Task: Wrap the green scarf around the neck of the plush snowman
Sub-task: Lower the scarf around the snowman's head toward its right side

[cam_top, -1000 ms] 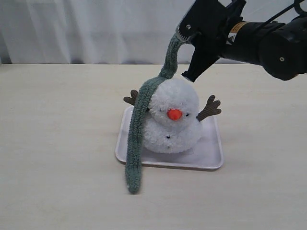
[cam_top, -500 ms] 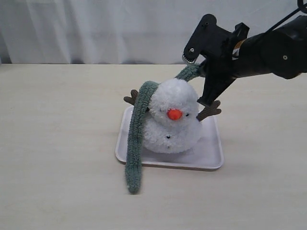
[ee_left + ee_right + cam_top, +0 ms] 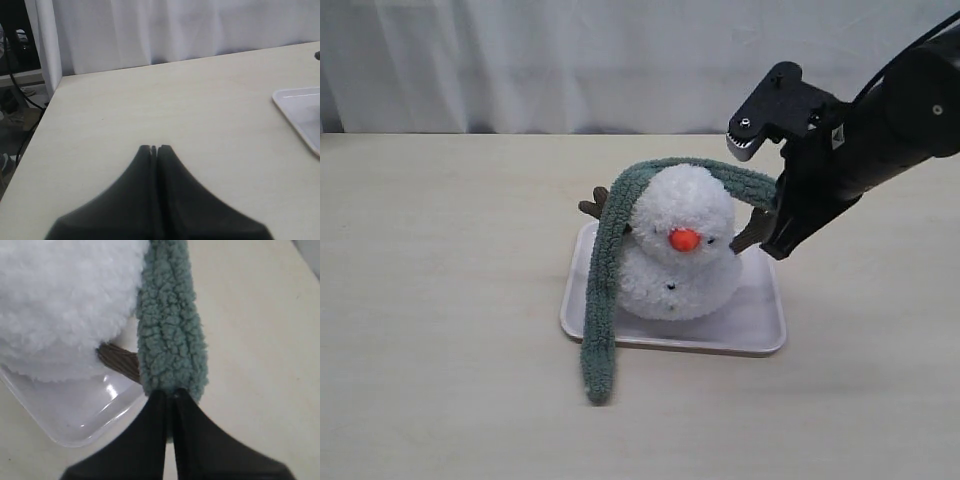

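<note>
Pinching the scarf (image 3: 603,280) by one end, my right gripper (image 3: 776,203) hangs at 3 o'clock from the snowman's (image 3: 672,275) head in the exterior view. The jaws are pressed together on the fabric. In my right wrist view that end comes straight out from between the tips, and the strip runs away from them alongside the white plush, passing over the brown arm (image 3: 117,360).

From my grip the scarf arches over the top of the head, through 12 o'clock, and drops down the 9 o'clock side. Its free end trails over the tray (image 3: 760,325) edge and lies on the table (image 3: 440,300) at about 7 o'clock. It rides on the head, above the neck (image 3: 655,258), not in the crease.

The snowman sits on the tray, nose toward 6 o'clock.

My left gripper (image 3: 154,148) is well apart from it all, jaws together on nothing, over bare table with a tray corner at 3 o'clock.
</note>
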